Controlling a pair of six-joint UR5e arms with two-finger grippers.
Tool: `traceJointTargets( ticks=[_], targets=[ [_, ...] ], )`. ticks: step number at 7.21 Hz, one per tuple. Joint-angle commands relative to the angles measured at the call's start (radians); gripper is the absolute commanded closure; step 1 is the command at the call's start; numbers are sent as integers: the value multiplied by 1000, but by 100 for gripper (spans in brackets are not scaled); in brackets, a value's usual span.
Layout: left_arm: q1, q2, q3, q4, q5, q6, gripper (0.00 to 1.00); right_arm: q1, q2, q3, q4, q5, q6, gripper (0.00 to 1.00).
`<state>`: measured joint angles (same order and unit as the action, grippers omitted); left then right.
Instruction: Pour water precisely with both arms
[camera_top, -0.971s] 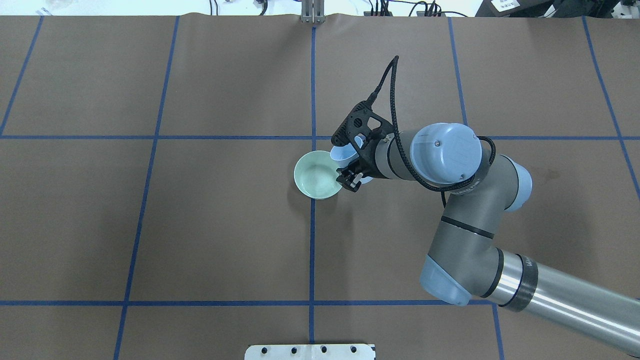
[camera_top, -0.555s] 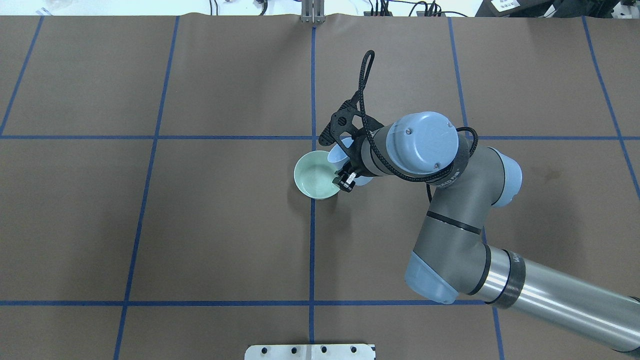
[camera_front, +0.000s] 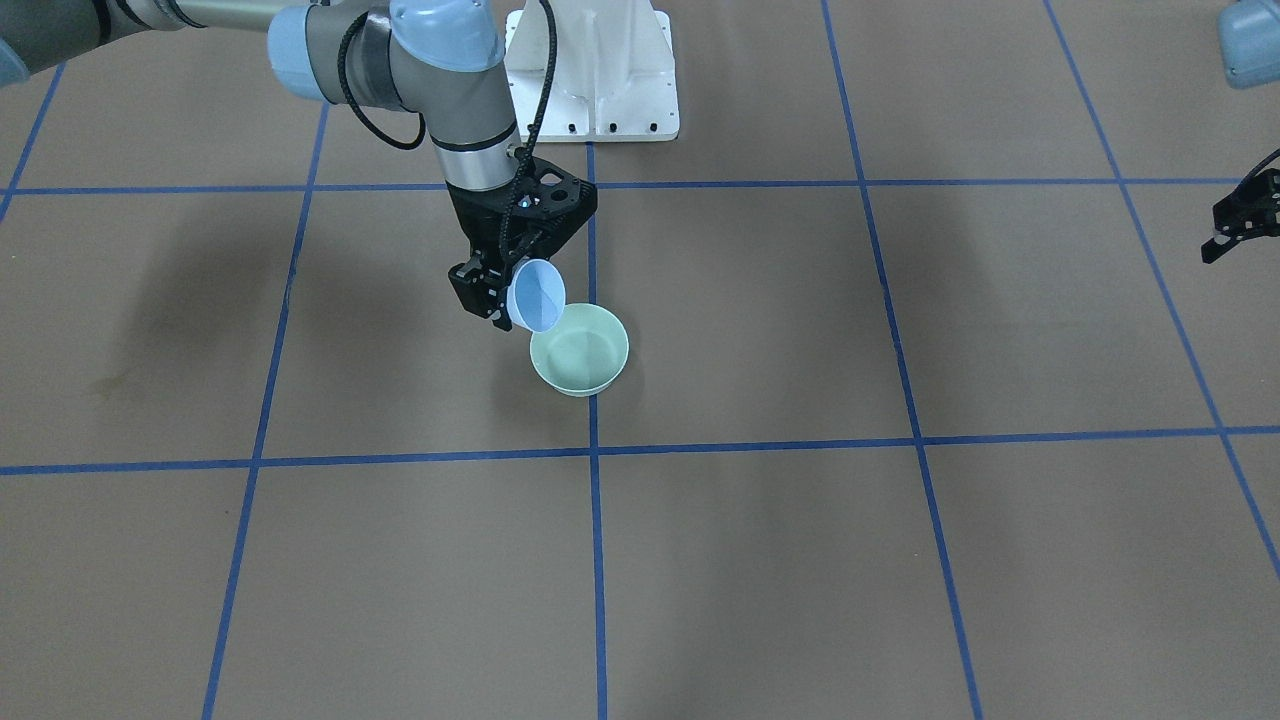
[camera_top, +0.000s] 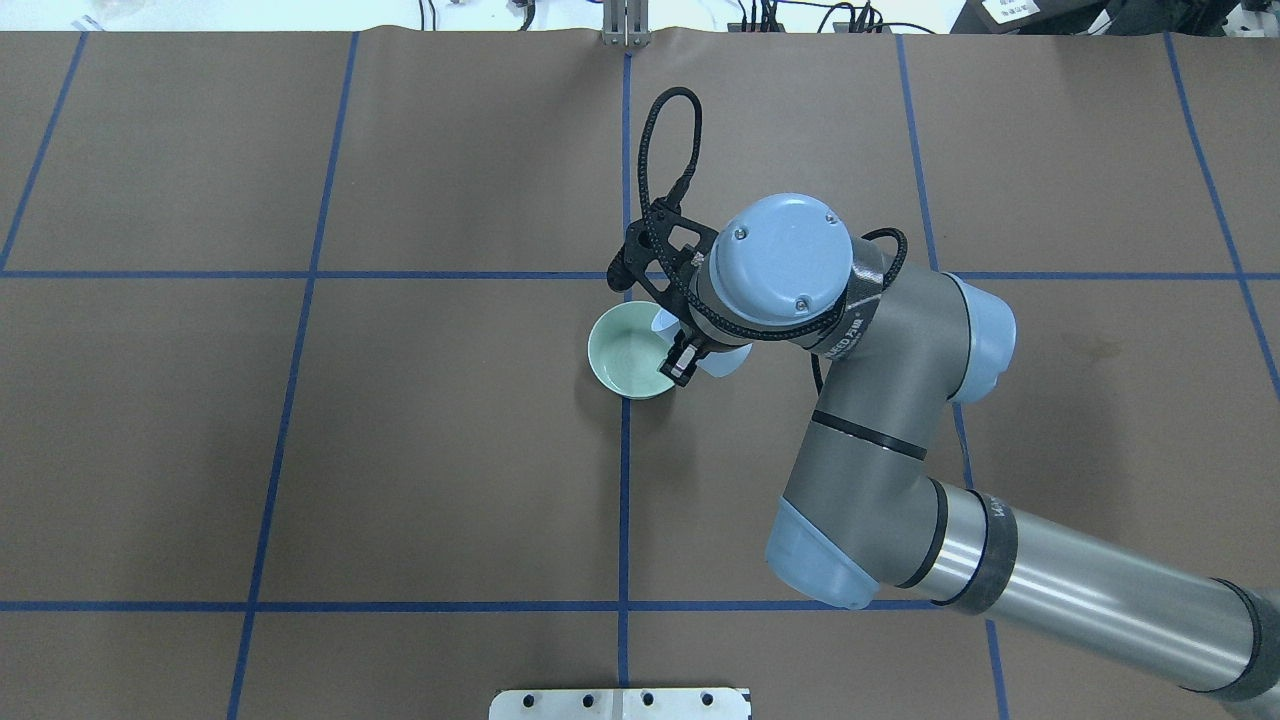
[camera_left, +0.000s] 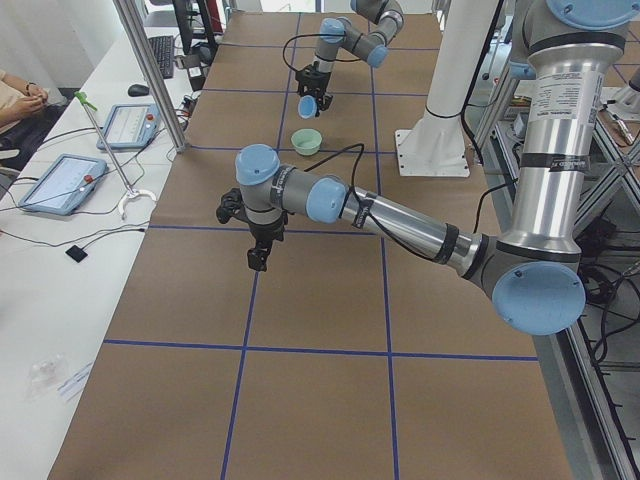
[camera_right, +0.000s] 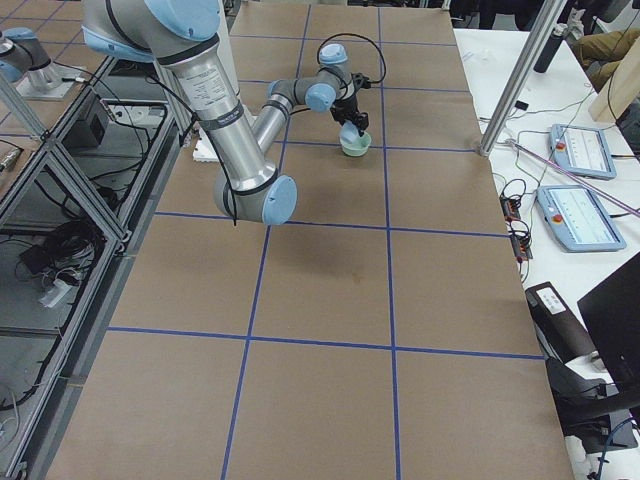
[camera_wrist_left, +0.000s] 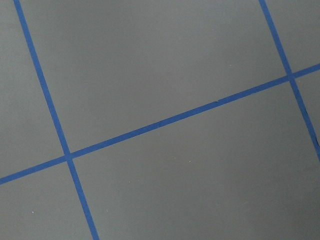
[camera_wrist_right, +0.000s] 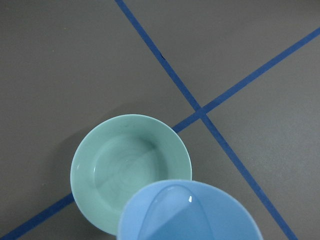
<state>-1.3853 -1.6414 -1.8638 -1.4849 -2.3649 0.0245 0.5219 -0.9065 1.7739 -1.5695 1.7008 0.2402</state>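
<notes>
The step in hand looked like the pour itself. The right gripper (camera_front: 497, 300) held the cup (camera_front: 537, 295) steeply tipped, its mouth turned toward the bowl (camera_front: 590, 365) and its lower lip over the bowl's near rim. The water still lay in the cup, not yet in the bowl, and a glint showed inside the cup. No stream could be made out.

To pour well, I judged, the tilt should be eased round slowly, with the lip brought further inside the rim. The cup hung close to one side, so a quick turn could spill onto the table (camera_front: 800, 330). The bowl stood loose, so the cup should not knock it.

The right gripper's fingers were clamped on the cup's wall, closed only as far as the wall allowed, and touched nothing else. The left gripper (camera_front: 1238, 225) hung well apart, over bare table, with nothing seen in it. Whether its fingers were spread or together was too small to tell, and its wrist camera showed only paper and tape.
</notes>
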Motion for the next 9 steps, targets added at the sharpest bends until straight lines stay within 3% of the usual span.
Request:
traceJointTargets(
  ticks=[1, 3, 9],
  targets=[
    [0, 0, 0, 0, -4, 0, 0, -6, 21, 1, -61, 0, -12, 100],
    [0, 0, 0, 0, -4, 0, 0, -11, 60, 1, -124, 2, -22, 100],
    [0, 0, -3, 0, -5, 0, 0, -13, 71, 1, -150, 3, -42, 100]
  ],
)
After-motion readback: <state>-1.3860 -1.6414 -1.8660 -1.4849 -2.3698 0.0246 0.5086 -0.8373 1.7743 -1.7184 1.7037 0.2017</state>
